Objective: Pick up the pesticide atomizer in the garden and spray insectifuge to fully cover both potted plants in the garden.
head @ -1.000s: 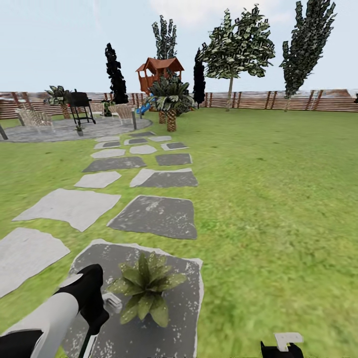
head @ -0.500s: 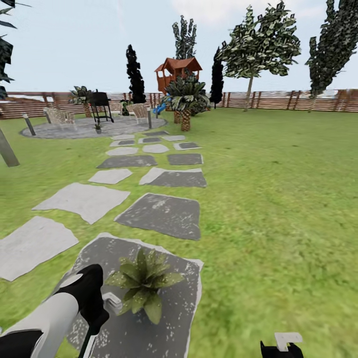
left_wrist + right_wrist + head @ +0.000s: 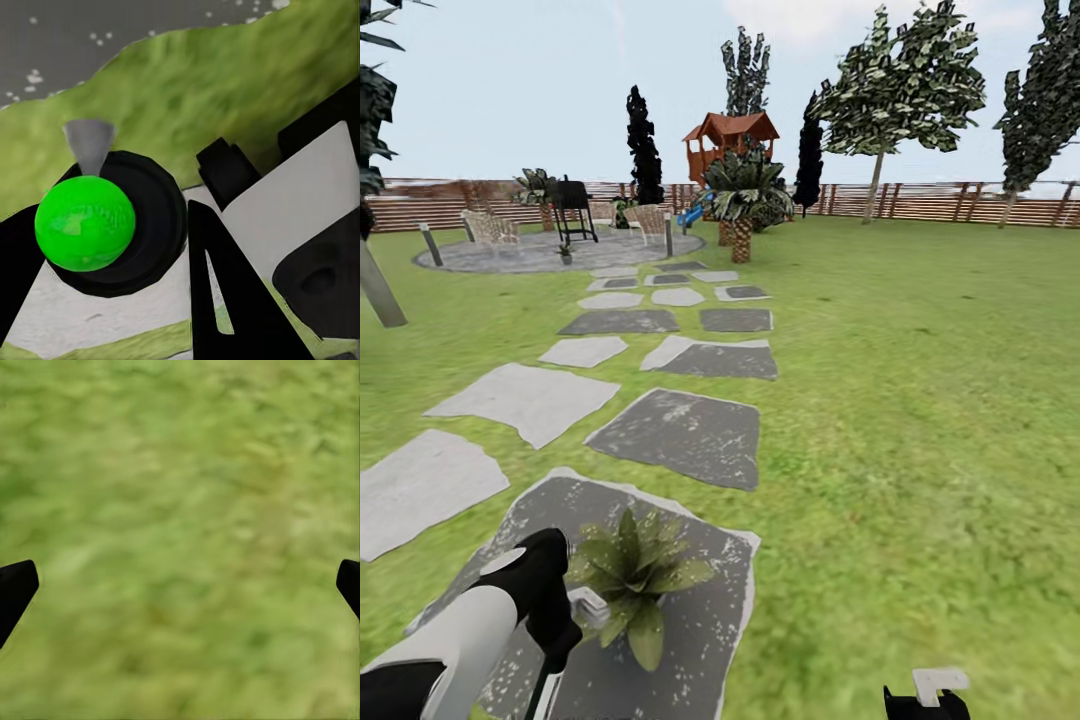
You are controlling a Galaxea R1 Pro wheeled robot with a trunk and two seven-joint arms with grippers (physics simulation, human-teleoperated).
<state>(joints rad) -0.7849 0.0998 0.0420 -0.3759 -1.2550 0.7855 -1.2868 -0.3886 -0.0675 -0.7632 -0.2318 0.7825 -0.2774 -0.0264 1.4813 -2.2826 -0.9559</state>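
Plant [image 3: 628, 570] now lower-left on dark stepping stone [image 3: 700, 590], view swung (camera turning, plant itself unmoved). Left gripper [image 3: 161, 247] clamped on spray bottle [image 3: 97, 225], beside plant. Right gripper [image 3: 180, 585] jaws apart over grass. Spraying looks close; second plant far ahead by the grill.

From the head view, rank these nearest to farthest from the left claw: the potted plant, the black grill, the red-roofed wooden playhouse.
1. Small potted plant with broad green leaves, right beside the left claw on the near dark stepping stone.
2. Black grill, far ahead on the round grey patio, left of the path.
3. Red-roofed wooden playhouse, farther back by the fence.
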